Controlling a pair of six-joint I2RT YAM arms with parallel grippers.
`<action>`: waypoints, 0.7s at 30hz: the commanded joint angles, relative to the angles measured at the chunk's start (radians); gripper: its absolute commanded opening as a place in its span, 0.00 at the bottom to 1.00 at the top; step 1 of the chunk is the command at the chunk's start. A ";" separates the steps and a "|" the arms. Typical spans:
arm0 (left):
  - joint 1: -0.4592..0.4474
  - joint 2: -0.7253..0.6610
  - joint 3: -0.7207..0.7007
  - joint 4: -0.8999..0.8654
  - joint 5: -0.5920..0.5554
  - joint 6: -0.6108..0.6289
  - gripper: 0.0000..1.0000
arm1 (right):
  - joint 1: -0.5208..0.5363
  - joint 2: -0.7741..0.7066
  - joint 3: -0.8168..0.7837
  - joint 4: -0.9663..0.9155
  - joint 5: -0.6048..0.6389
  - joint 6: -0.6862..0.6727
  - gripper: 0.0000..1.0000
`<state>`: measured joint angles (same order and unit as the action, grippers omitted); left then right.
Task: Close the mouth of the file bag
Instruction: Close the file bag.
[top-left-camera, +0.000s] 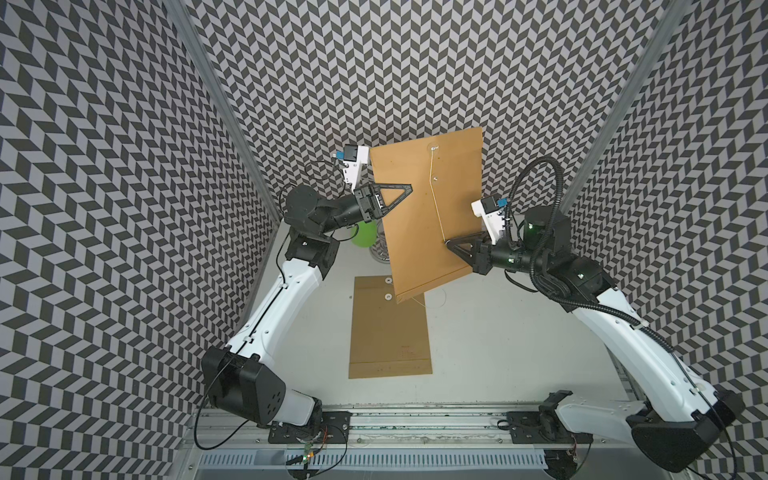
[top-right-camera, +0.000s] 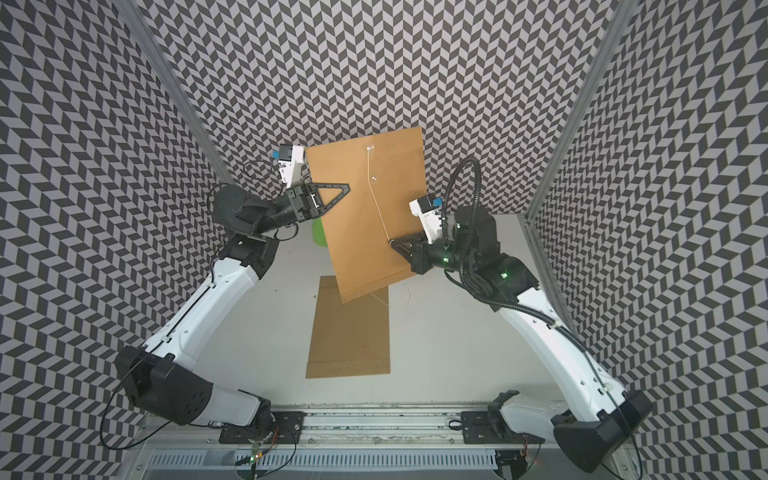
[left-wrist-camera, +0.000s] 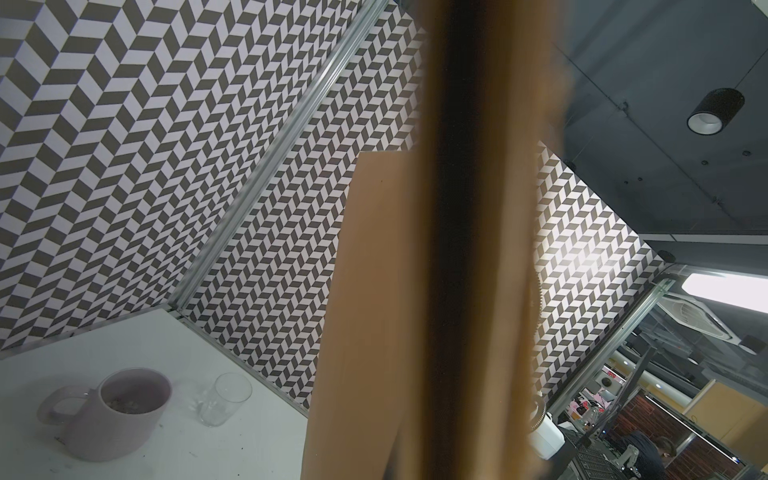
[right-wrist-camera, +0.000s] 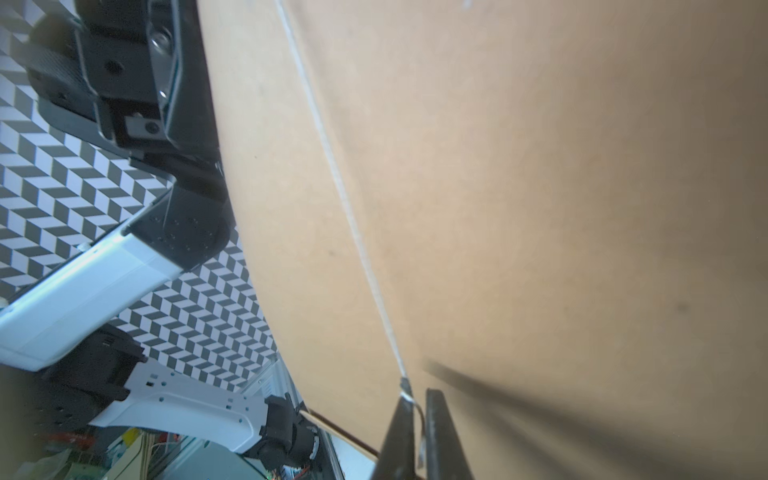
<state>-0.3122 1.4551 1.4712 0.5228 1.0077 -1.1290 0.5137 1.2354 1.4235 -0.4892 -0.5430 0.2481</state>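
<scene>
The file bag (top-left-camera: 415, 241) is a flat rectangle of smooth brown kraft paper. It hangs tilted in the air above the white table (top-left-camera: 498, 353) and a second bag (top-left-camera: 388, 332) lying flat. The left gripper (top-left-camera: 409, 189) reaches in level, clenched on its edge. The right gripper (right-wrist-camera: 417, 411) pinches the thin white string (right-wrist-camera: 345, 195) — drawn taut across the paper in the right wrist view. Only the left wrist view shows a matte mug (left-wrist-camera: 120, 411) and a clear glass (left-wrist-camera: 224, 399).
</scene>
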 joint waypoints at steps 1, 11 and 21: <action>0.004 -0.006 0.032 0.048 -0.001 -0.010 0.00 | -0.007 -0.020 -0.004 0.062 -0.026 0.006 0.00; -0.015 -0.009 0.031 0.104 0.023 -0.035 0.00 | -0.052 0.016 0.026 0.028 -0.038 0.062 0.00; -0.075 -0.018 0.037 0.087 0.096 0.027 0.00 | -0.107 0.031 0.064 0.008 -0.037 0.123 0.00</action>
<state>-0.3748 1.4551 1.4712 0.5900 1.0668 -1.1381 0.4309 1.2705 1.4525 -0.4995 -0.5758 0.3439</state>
